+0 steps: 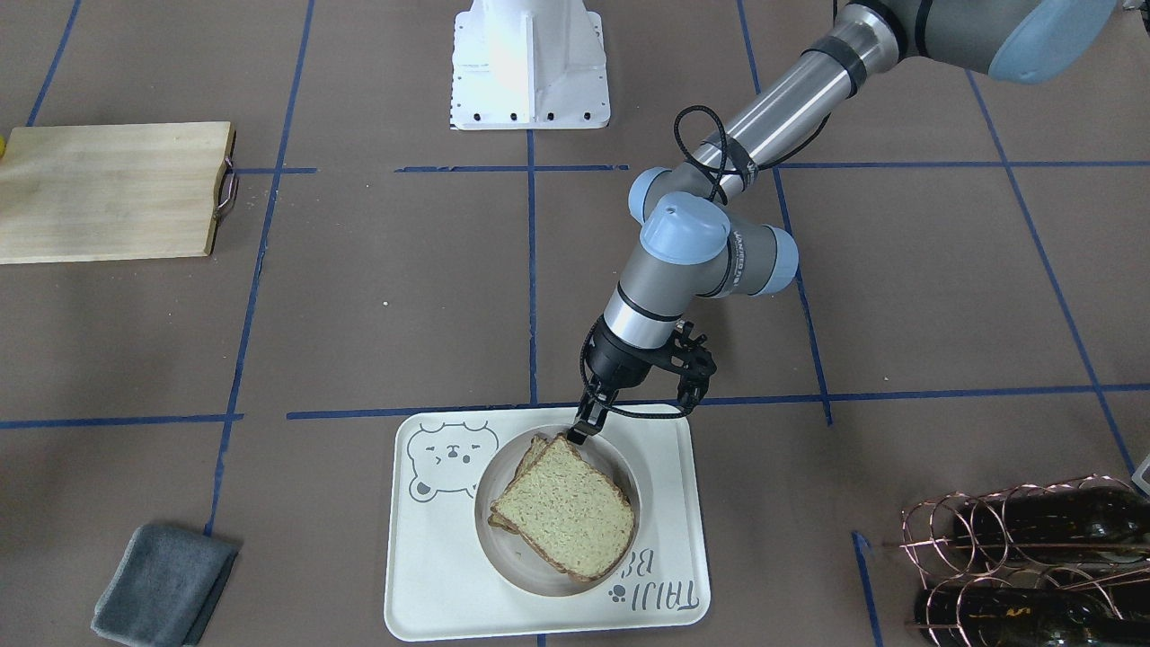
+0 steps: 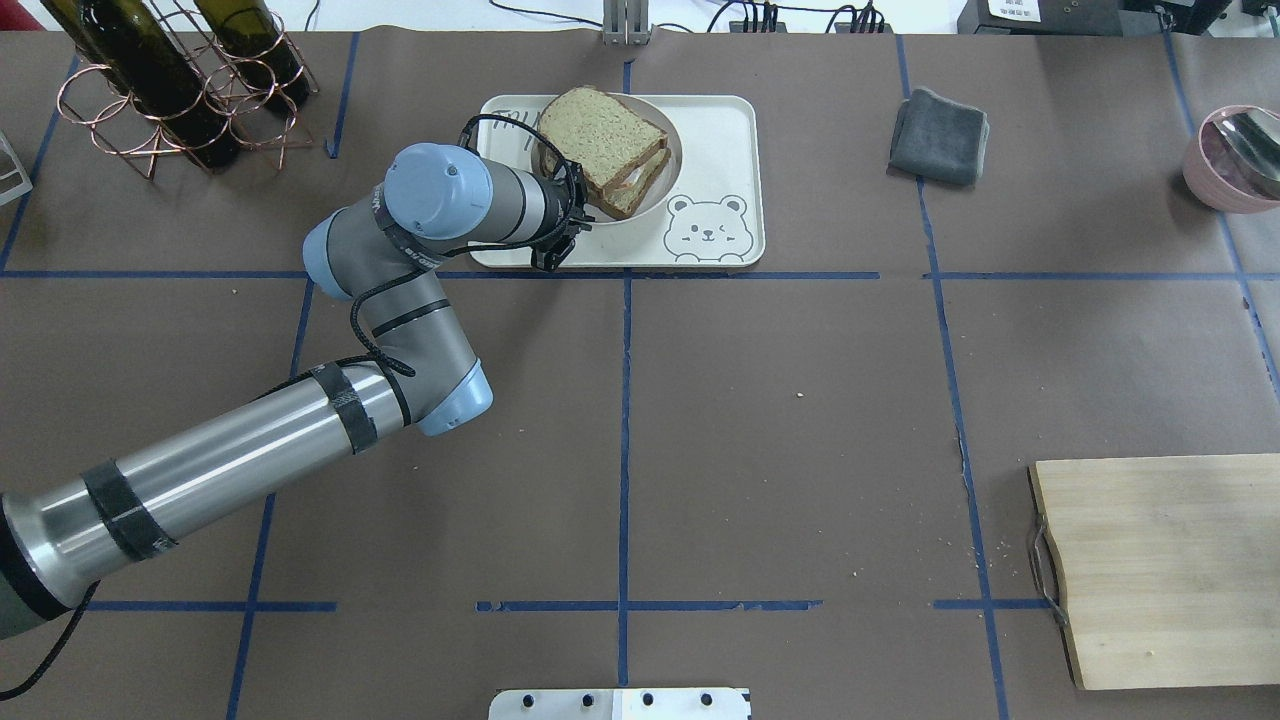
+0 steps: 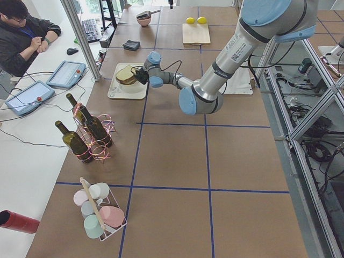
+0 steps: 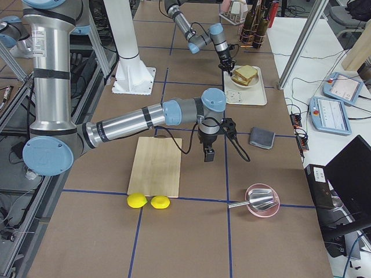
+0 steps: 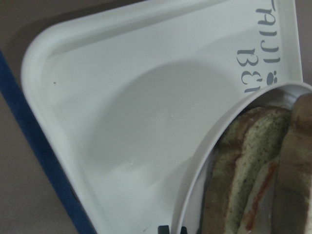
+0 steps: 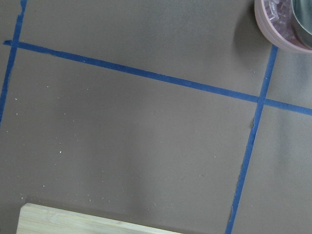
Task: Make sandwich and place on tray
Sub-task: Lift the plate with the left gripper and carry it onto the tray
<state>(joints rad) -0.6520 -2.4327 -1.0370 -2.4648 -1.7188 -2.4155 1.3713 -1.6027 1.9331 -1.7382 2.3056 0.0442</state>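
The sandwich (image 1: 566, 517), two wholegrain slices with a pale, red-streaked filling showing at the edge (image 5: 253, 165), lies on a small round plate (image 1: 629, 467). The plate rests inside the cream tray (image 1: 449, 557) with the bear drawing, at the table's far middle (image 2: 720, 130). My left gripper (image 1: 579, 433) is at the plate's near rim, its fingers close together, shut on the rim (image 5: 204, 165). My right gripper (image 4: 208, 155) shows only in the exterior right view, hanging above bare table beside the cutting board; I cannot tell if it is open or shut.
A wooden cutting board (image 2: 1160, 570) lies at the near right, with two lemons (image 4: 148, 201) beside it. A grey cloth (image 2: 940, 135) lies right of the tray. A pink bowl (image 2: 1235, 155) stands far right. A copper wine-bottle rack (image 2: 170, 80) stands far left.
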